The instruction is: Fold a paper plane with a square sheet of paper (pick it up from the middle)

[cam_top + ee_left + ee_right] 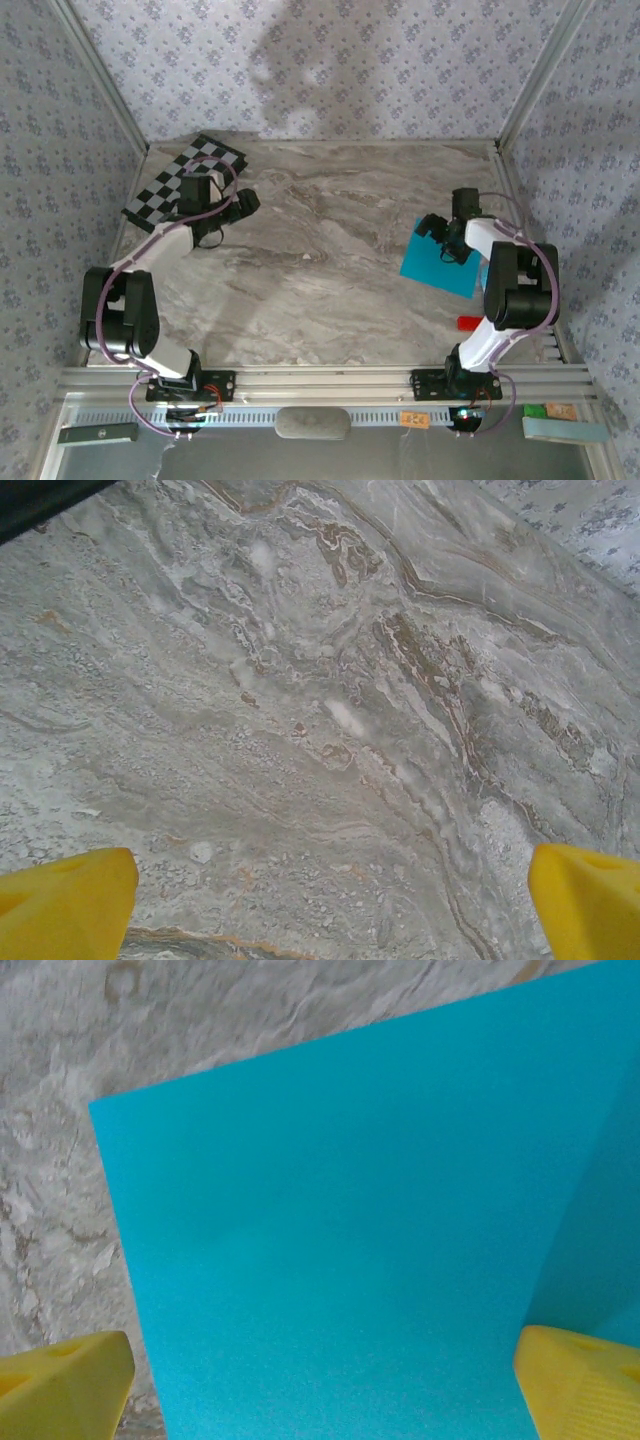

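Tabletop seen from above: the square sheet of paper lies at three o'clock on the marble table, with no plane folds yet. My right gripper hovers over it, jaws spread wide and holding nothing. My left gripper sits at ten o'clock beside the checkerboard, jaws also spread over bare marble. I judge this the pickup step: next, lower onto the sheet's middle and pinch. The right rail and red block crowd the sheet; open room lies toward nine o'clock.

Bare tabletop between checkerboard and square sheet of paper
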Tool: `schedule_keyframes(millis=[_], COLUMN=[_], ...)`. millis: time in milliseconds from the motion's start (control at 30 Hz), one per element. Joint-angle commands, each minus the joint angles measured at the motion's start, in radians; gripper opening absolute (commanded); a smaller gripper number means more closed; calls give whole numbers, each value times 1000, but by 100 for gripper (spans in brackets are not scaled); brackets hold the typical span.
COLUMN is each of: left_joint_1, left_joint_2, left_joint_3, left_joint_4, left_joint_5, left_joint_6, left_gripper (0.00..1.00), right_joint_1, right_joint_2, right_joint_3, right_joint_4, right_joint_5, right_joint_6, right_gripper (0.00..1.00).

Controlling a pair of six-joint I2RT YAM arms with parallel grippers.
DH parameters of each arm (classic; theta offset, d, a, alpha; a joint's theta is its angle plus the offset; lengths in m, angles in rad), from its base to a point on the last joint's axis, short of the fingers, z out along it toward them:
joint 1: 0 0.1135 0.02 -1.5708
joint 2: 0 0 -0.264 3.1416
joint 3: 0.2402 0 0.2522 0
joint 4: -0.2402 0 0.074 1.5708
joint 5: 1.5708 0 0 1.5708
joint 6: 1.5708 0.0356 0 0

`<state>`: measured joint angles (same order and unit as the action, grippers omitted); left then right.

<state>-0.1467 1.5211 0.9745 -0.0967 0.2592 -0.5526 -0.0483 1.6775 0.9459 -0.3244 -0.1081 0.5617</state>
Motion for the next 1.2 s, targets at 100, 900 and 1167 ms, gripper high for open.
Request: schedule_keyframes(millis=[100,900,1167], left_joint_1=[-13,-299,-548], left_joint_2=[49,170,417], left_joint_3=[51,264,539], left_joint_4=[-33,-415,-628], left_joint_5=[18,-152,-257], left_joint_6=[-32,32,17], left_gripper=[100,100,100], right_joint_1=[179,438,197], right_joint_2=[46,-177,-210], right_joint_3=[39,30,-22], right_joint_4=[-77,31,-9], right_joint_5=[13,77,31], right_joint_6=[198,233,50], right_gripper=[100,100,100])
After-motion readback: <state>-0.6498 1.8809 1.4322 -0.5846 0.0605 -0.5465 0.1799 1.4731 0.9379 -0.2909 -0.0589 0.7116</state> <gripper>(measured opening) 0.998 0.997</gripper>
